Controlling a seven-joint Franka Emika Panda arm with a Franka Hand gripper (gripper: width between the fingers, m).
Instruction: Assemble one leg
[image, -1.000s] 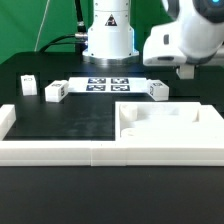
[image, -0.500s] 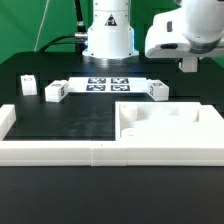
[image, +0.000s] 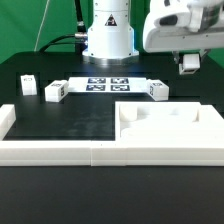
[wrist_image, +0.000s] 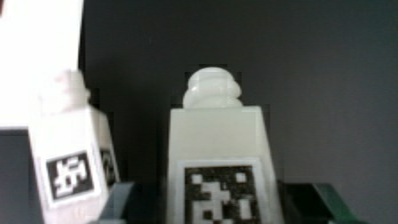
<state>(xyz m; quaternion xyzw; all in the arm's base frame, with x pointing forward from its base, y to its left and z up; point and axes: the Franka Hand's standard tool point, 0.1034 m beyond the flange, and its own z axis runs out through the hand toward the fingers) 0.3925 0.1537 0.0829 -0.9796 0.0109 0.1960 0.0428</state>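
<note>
My gripper hangs above the table at the exterior view's far right, shut on a leg, a small white block with a black-and-white tag. In the wrist view the held leg stands between my dark fingers, its peg end pointing away and its tag near the gripper. A second leg shows beside it. Three more legs lie on the black table: two at the left and one right of the middle.
The marker board lies in front of the robot base. A large white tabletop with raised edges and round corner posts lies at the front right. A low white wall runs along the front edge.
My gripper has risen and shifted a little to the exterior view's right with the leg in it. The legs on the table have not moved.
</note>
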